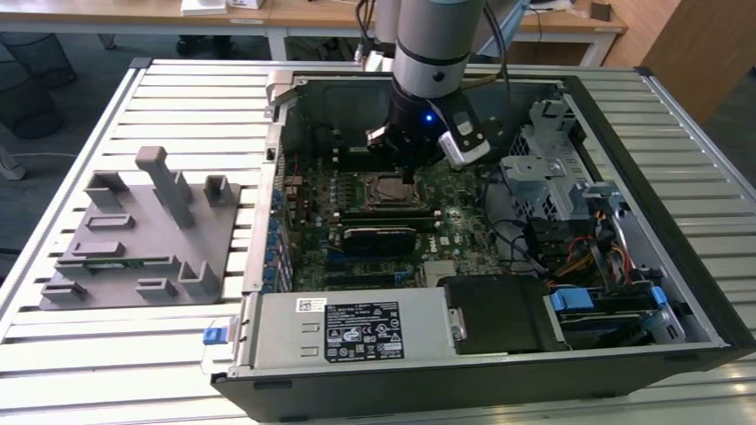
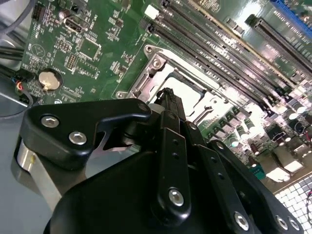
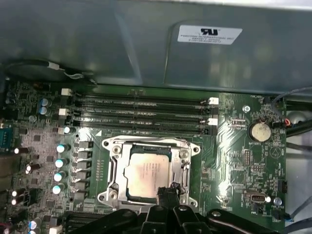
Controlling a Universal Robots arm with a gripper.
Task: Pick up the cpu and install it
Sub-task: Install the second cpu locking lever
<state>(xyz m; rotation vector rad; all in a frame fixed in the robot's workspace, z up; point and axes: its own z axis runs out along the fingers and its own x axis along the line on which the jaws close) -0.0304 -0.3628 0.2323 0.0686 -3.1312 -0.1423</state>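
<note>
In the exterior view, starting from its left, you see the grey parts holder (image 1: 136,239) on the slatted table (image 1: 71,354). It has slots that keep spare components upright and easy to grasp, and a thin green memory stick (image 1: 112,260) lies in one of them. To the right stands the open computer case (image 1: 661,292), laid on its side so that the motherboard (image 1: 354,190) faces up and the arm can reach it from above. The arm is inside the case, directly over the socket (image 1: 392,189).

In the first wrist view, the cpu (image 3: 146,173) already sits flat inside the metal socket frame (image 3: 113,146), with the memory slots (image 3: 141,109) beyond it and the round coin battery (image 3: 259,131) to the side. The gripper (image 3: 168,191) has its fingertips drawn together into a narrow point at the edge of the cpu, at or just above its surface. It holds nothing that you can see. I judge the chip is placed.
</note>
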